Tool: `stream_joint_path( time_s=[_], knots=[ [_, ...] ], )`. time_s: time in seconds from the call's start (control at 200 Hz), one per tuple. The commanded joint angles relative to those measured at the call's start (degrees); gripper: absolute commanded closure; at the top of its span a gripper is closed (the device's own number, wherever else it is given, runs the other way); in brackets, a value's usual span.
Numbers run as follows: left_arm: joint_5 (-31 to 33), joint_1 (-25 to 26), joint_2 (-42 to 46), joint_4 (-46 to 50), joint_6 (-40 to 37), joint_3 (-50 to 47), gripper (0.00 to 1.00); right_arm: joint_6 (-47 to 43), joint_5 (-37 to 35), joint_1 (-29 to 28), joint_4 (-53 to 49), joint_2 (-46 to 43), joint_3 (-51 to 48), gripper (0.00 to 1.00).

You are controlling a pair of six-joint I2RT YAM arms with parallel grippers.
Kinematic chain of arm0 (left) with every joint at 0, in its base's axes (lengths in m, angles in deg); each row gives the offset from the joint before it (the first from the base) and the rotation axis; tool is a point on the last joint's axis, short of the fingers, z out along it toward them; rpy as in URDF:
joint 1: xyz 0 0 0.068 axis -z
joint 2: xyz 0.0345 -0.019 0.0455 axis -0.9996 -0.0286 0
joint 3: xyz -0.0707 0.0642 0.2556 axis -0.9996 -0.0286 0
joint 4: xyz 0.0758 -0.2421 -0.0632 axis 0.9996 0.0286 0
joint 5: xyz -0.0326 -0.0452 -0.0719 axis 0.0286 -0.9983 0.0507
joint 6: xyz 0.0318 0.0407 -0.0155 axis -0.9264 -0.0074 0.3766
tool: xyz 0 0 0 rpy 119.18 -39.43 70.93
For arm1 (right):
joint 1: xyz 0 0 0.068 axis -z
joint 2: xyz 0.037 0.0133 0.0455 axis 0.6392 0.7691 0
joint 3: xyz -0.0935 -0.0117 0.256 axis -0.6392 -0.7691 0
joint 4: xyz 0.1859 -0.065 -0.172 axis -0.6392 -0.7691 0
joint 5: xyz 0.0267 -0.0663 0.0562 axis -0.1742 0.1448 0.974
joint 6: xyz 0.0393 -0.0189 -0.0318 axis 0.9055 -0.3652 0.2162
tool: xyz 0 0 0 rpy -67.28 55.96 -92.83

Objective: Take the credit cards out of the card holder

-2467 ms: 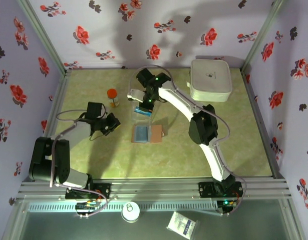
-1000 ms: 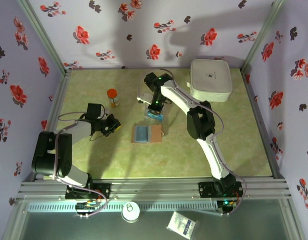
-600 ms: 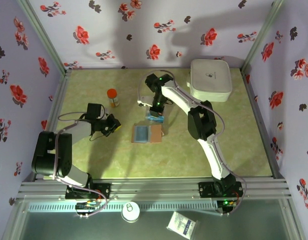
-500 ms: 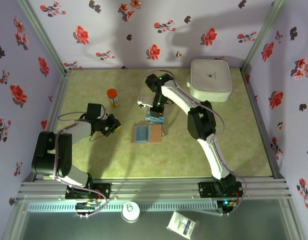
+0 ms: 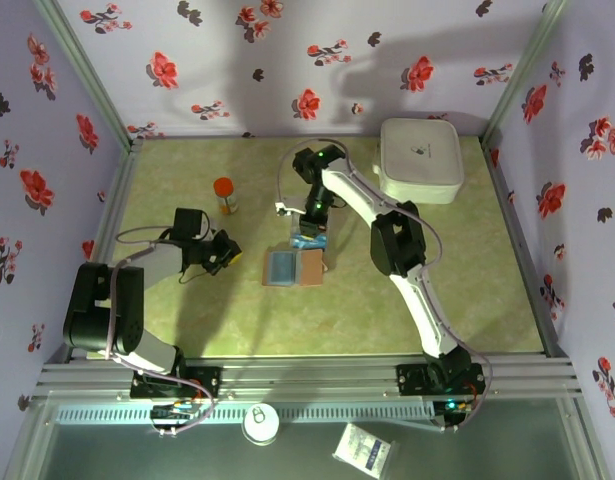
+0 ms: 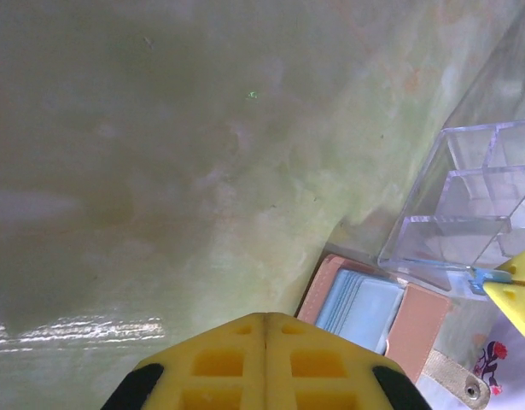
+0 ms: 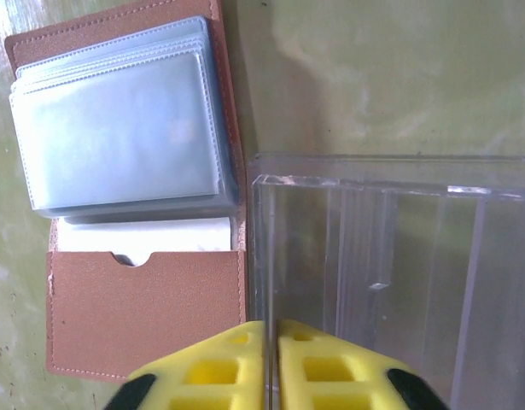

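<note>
The card holder (image 5: 295, 268) lies open and flat near the middle of the green worktop (image 5: 467, 280). Its blue-grey half is on the left and its tan half on the right.

In the right wrist view the card holder (image 7: 134, 213) shows a stack of clear sleeves over a brown leather pocket, with a white slip at the pocket's mouth. No coloured card can be made out in the sleeves.

A clear ridged tray (image 7: 390, 256) stands just beside the holder's far edge.

The right hand (image 5: 309, 232) hangs over this tray. Its yellow fingers (image 7: 211, 367) stand a hair apart. A small teal card (image 5: 309, 242) shows at the fingertips. From the left wrist view the same teal card (image 6: 479, 283) sits at the tip of a yellow finger, against the tray (image 6: 480, 209). Whether the right hand grasps it or has released it cannot be told.

The left hand (image 5: 224, 256) is clenched on nothing, low over bare worktop to the left of the holder (image 6: 373, 312) and apart from it.

An orange-capped bottle (image 5: 225, 194) stands behind the left hand. A white case (image 5: 420, 160) lies at the far right corner.
</note>
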Motion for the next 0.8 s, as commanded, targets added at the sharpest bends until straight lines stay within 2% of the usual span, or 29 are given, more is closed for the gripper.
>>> stream_joint_path(
  time_s=[0.0, 0.11, 0.24, 0.53, 0.795],
  knots=[
    [-0.7, -0.4, -0.7, -0.8, 0.7, -0.5, 0.97, -0.4, 0.4, 0.3, -3.1, 0.5, 2.3, 0.81],
    [-0.7, -0.4, -0.8, -0.9, 0.7, -0.5, 0.97, 1.2, -0.6, 0.8, -2.4, -1.8, 2.1, 0.76],
    [-0.8, -0.5, -0.7, -1.1, 0.6, -0.6, 0.97, 4.5, -2.5, 1.3, 1.3, -5.9, -0.7, 0.74],
    [-1.3, -0.4, -1.1, -2.7, 1.0, -1.4, 0.97, 14.1, -5.7, 1.1, 14.2, -16.9, -15.8, 0.75],
    [-2.1, -0.5, -1.8, -4.5, 1.6, -2.5, 0.97, 20.9, -5.5, -0.9, 21.7, -23.1, -31.0, 0.87]
  ],
)
